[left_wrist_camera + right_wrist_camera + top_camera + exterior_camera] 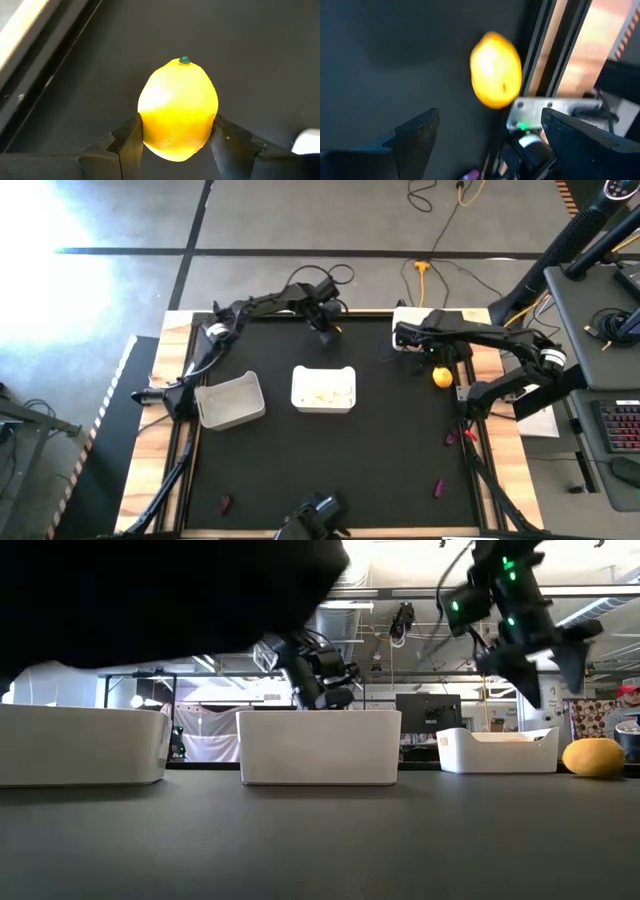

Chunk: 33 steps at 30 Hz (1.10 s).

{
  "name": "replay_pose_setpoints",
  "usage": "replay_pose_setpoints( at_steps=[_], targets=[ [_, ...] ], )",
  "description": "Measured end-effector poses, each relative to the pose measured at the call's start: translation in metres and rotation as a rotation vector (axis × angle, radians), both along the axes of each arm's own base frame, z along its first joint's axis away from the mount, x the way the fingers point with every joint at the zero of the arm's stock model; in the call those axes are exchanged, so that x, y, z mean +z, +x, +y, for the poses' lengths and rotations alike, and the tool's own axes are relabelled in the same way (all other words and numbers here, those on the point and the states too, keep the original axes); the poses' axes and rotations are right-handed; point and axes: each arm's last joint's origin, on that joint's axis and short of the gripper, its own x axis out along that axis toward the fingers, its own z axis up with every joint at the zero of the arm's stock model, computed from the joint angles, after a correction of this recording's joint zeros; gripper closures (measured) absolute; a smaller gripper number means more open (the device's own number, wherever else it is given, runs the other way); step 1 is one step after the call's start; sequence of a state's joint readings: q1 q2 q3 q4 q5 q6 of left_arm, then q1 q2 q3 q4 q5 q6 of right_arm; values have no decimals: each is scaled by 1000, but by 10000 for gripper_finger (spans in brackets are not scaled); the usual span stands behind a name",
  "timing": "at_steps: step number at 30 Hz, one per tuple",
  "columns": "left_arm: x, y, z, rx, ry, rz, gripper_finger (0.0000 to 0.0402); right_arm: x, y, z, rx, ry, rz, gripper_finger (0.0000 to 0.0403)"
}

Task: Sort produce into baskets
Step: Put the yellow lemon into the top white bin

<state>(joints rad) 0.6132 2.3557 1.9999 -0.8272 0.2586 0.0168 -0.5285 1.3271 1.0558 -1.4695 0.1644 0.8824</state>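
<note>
My left gripper (329, 330) is at the far middle of the black mat, shut on a yellow lemon (177, 110). My right gripper (428, 355) hangs open and empty above a second lemon (441, 377), which lies on the mat near the right edge and shows in the right wrist view (496, 70) and the low view (594, 757). Three white baskets stand on the mat: one at the left (230, 400), one in the middle (323, 388) with pale pieces inside, and one at the far right (412, 314), partly hidden by my right arm. My left gripper pinches the lemon's two rounded sides (145, 135) between its two fingers, at its lower half. The lemon's green stem tip (184, 60) points away from the gripper. In the low view the gripper (320, 680) reaches down behind the middle basket, which hides the lemon.
Small purple pieces lie on the mat at the near left (226, 502), the near right (438, 487) and the right edge (455, 437). A metal rail (540, 65) borders the mat just beyond the loose lemon. Bare mat lies in front of the baskets (330, 460).
</note>
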Motion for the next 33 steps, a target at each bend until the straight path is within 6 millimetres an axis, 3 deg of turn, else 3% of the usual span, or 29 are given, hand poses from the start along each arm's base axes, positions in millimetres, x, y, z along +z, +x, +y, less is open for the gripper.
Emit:
replay_pose_setpoints(
  at_steps=[9,18,23,29,33],
  targets=[
    [-8,3,2,-1,-35,26,206,-46,-12,3,11,71,43,60],
    [-14,-1,1,-3,-43,62,120,-79,-27,-7,-42,55,93,65],
    [8,-3,2,-8,-22,12,94,-94,-29,-14,-29,109,132,81],
    [53,-10,4,-16,47,-77,91,-112,-28,-21,-18,159,169,114],
    [83,-25,8,-8,97,-124,90,-112,-23,-24,-7,181,164,148]
  ],
)
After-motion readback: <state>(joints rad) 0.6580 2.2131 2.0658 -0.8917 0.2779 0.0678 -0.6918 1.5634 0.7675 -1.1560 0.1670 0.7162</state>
